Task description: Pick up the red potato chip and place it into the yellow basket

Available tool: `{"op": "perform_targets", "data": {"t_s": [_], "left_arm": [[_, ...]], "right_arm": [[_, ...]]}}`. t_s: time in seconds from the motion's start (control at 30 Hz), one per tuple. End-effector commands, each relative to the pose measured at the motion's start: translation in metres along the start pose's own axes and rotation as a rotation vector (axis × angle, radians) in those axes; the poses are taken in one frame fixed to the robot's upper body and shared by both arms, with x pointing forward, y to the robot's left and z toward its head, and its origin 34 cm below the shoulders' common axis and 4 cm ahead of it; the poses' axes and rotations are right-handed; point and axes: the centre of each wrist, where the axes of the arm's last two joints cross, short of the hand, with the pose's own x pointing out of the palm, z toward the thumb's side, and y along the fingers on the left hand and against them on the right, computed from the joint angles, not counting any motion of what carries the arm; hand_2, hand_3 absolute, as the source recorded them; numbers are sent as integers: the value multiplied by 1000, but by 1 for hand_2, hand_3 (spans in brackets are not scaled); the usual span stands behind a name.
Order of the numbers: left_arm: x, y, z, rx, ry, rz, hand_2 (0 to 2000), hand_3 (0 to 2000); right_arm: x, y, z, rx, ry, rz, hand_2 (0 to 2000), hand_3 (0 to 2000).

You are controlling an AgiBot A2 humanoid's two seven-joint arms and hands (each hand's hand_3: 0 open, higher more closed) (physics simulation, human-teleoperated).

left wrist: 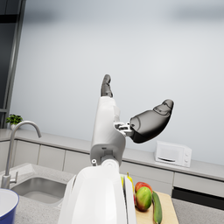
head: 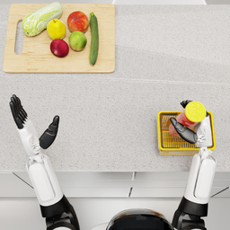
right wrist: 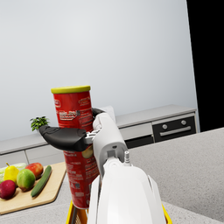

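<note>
Two containers of a sort show in your head view: the yellow basket (head: 162,134) at the counter's (head: 134,112) near right edge, and the wooden cutting board (head: 58,63) at the far left. The red potato chip can (head: 188,119), with its yellow lid uppermost, stands tilted in the basket, its lower end inside the wire walls. You cannot tell from here whether its base touches the basket floor. Your right hand (head: 191,130) wraps the can, one dark finger lying across its front and another showing behind the lid. The board carries a cabbage (head: 42,18), a yellow fruit (head: 56,29), a red apple (head: 77,21), a green fruit (head: 77,41), a dark red fruit (head: 59,47) and a cucumber (head: 93,38). Your left hand (head: 33,123) hangs over bare counter well apart from both, fingers spread, thumb wide, holding nothing.

In your left wrist view, the left hand (left wrist: 131,113) is raised against the wall, fingers released and touching nothing. A sink (left wrist: 35,188) with a faucet (left wrist: 17,144) lies to one side, and a microwave (left wrist: 173,153) sits on the back counter.

In your right wrist view, the right hand (right wrist: 83,133) grasps the can (right wrist: 74,118) around its middle, thumb across the front and the fingers curling behind. The can stands upright here, its base at the basket's yellow rim (right wrist: 70,214). The board with its produce lies beyond.
</note>
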Motion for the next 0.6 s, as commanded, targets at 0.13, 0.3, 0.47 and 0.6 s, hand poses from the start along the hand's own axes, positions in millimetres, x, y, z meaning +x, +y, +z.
{"op": "perform_targets", "data": {"t_s": [0.13, 0.3, 0.47, 0.6], "left_arm": [[11, 33, 18, 82, 7, -52, 0, 0], [-10, 47, 20, 90, 18, 20, 0, 0], [-7, 38, 7, 40, 16, 11, 0, 0], [-8, 37, 4, 29, 16, 16, 0, 0]], "right_arm": [[-2, -24, 70, -449, 58, -74, 0, 0], [-20, -20, 92, -593, 56, -170, 0, 0], [-21, -18, 76, -556, 47, -185, 0, 0], [-24, -16, 75, -555, 45, -196, 0, 0]]}}
